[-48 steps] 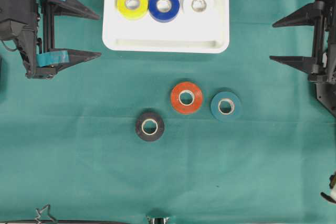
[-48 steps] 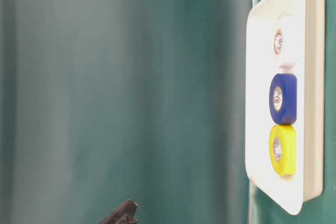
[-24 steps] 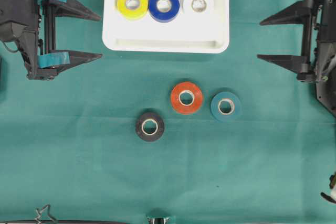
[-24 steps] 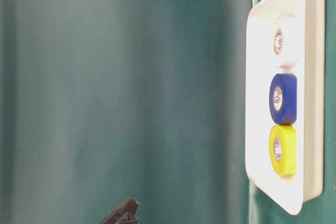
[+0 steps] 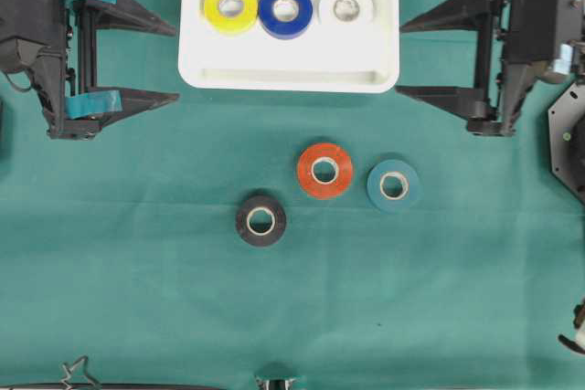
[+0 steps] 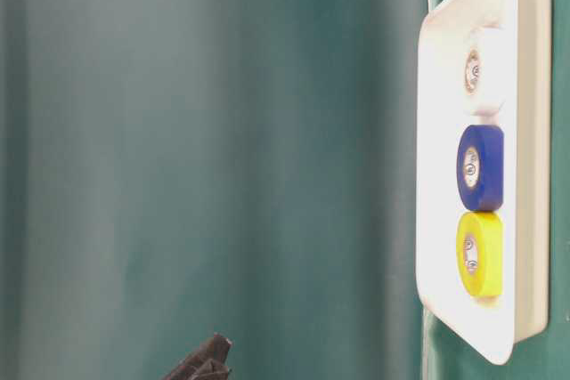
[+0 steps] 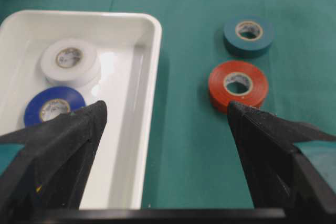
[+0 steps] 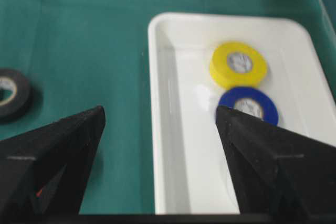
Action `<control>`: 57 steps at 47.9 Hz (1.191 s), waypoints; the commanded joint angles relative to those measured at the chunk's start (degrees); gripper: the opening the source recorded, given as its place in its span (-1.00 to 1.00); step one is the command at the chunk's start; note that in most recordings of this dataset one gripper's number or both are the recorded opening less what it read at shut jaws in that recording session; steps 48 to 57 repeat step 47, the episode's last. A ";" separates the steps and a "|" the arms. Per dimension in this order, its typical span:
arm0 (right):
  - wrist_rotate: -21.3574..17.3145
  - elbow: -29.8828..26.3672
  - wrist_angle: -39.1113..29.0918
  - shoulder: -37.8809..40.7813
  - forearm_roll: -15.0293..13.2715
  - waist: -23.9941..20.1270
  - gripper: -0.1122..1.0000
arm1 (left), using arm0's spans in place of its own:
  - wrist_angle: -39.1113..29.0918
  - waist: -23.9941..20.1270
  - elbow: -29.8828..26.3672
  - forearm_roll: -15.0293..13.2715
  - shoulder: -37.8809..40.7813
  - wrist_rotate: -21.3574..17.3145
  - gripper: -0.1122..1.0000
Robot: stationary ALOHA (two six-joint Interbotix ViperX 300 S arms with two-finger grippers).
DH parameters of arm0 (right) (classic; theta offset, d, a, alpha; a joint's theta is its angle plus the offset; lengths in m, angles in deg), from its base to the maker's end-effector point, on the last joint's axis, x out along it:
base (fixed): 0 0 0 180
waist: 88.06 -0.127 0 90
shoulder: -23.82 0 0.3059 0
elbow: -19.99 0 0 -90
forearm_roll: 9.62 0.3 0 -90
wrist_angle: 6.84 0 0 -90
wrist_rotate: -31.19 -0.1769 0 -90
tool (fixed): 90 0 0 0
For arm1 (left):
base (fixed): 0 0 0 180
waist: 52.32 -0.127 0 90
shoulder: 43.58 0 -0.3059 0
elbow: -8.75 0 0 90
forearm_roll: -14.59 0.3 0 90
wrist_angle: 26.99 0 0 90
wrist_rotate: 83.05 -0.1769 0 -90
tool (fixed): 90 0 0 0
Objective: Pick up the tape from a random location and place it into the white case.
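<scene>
Three tape rolls (image 5: 286,10) in white case (image 5: 289,76), three rolls (image 5: 324,171) on cloth (image 5: 137,271), left hand (image 5: 174,61) and right hand (image 5: 402,57) both spread, empty

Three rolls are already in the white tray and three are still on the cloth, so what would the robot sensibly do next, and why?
Probably the right end effector, open and empty, should swing down over the teal tape. That roll lies nearest to it on the green cloth, apart from the orange tape and the black tape, while the white case still has free floor.
</scene>
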 commanded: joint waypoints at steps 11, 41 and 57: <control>0.00 -2.46 1.58 1.93 -0.62 -0.09 0.68 | 0.97 0.26 -0.26 -0.09 -0.53 0.09 0.86; 0.00 -0.70 1.85 1.14 -0.62 -0.09 0.68 | 2.55 0.70 1.14 -0.09 -0.79 0.09 0.86; 0.00 -0.70 1.85 1.05 -0.62 -0.09 0.68 | 2.55 0.70 1.14 -0.09 -0.79 0.09 0.86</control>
